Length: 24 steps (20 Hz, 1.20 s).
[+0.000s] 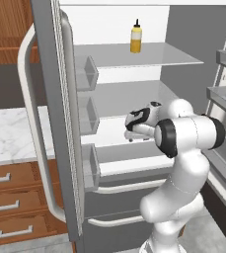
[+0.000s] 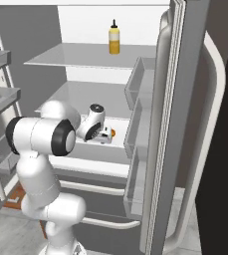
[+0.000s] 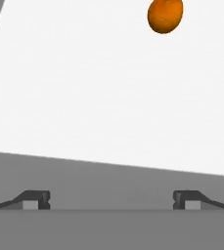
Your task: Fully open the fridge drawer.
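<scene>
Gripper spread wide above the grey fridge drawer's white interior—drop behind its front wall, pull straight.

Brown wooden cabinet drawers, marble counter — open fridge doors

The white arm's gripper hangs over the white-floored fridge drawer, beside a small orange object; a yellow squeeze bottle stands on the top shelf.

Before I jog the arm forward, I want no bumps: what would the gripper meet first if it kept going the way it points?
Probably the white floor inside the fridge drawer. The gripper points at bare white; the orange sits off that line.
</scene>
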{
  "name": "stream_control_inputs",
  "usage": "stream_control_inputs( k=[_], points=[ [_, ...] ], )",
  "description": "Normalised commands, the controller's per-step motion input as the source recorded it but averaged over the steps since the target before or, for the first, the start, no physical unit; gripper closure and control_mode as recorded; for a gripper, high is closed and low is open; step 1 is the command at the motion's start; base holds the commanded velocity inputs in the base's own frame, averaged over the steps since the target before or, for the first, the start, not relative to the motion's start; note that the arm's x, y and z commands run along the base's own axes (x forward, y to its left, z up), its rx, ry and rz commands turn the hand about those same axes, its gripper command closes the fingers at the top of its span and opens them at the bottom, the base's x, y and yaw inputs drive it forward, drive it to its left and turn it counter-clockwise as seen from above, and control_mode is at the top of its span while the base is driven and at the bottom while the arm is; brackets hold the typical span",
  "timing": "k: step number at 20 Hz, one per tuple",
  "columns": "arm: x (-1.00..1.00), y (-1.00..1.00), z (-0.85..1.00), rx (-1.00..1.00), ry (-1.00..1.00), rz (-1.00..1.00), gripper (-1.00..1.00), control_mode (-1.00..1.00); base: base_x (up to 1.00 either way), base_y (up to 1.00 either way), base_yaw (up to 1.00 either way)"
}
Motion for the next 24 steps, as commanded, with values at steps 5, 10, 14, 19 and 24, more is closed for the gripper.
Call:
stream_control_inputs(
  k=[5, 10, 14, 19, 24],
  points=[
    [-0.79, -0.1, -0.04, 0.0, 0.17, 0.05, -1.0, -1.0, 0.0, 0.0, 0.0],
    [-1.0, -0.2, 0.0, 0.0, 0.15, 0.1, -1.0, -1.0, 0.0, 0.0, 0.0],
    [-1.0, -0.1, 0.0, -0.03, 0.15, 0.15, -1.0, -1.0, 0.0, 0.0, 0.0],
    [-0.88, 0.0, 0.37, -0.04, 0.02, 0.22, -1.0, -1.0, 0.0, 0.0, 0.0],
    [-0.12, 0.0, 1.0, 0.01, -0.37, 0.19, -1.0, -1.0, 0.0, 0.0, 0.0]
  ],
)
